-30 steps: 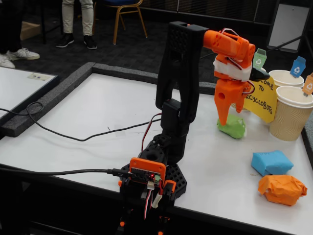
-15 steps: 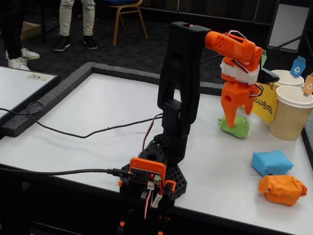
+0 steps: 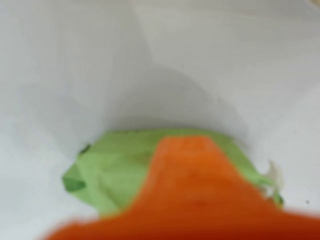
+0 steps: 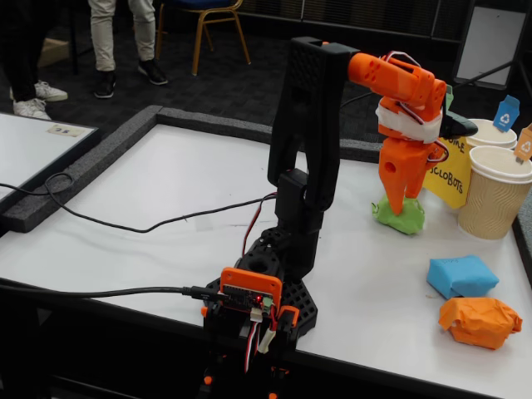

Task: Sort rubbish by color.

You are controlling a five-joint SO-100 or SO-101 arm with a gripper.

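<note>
No lump had been sorted yet. The green lump (image 4: 401,218) lay on the white table (image 4: 166,191) beside a yellow sign (image 4: 451,176), with the orange gripper (image 4: 396,206) pointing straight down onto it. In the wrist view, one orange finger (image 3: 192,190) covered much of the green lump (image 3: 110,172); the picture was blurred, but the jaws were closed on the paper. The blue lump (image 4: 462,275) and the orange lump (image 4: 481,321) sat well apart from the gripper, near the table's right front edge, just beside each other. Two tan cups (image 4: 496,191) with coloured tags stood to the right of the sign, and nothing could be seen inside them. All three lumps seemed left to do.

The table was smooth and white, bordered by grey foam, with a black cable (image 4: 125,229) trailing across it. Beyond lay dark carpet, a chair (image 4: 212,21) and the legs of standing people (image 4: 120,37).
</note>
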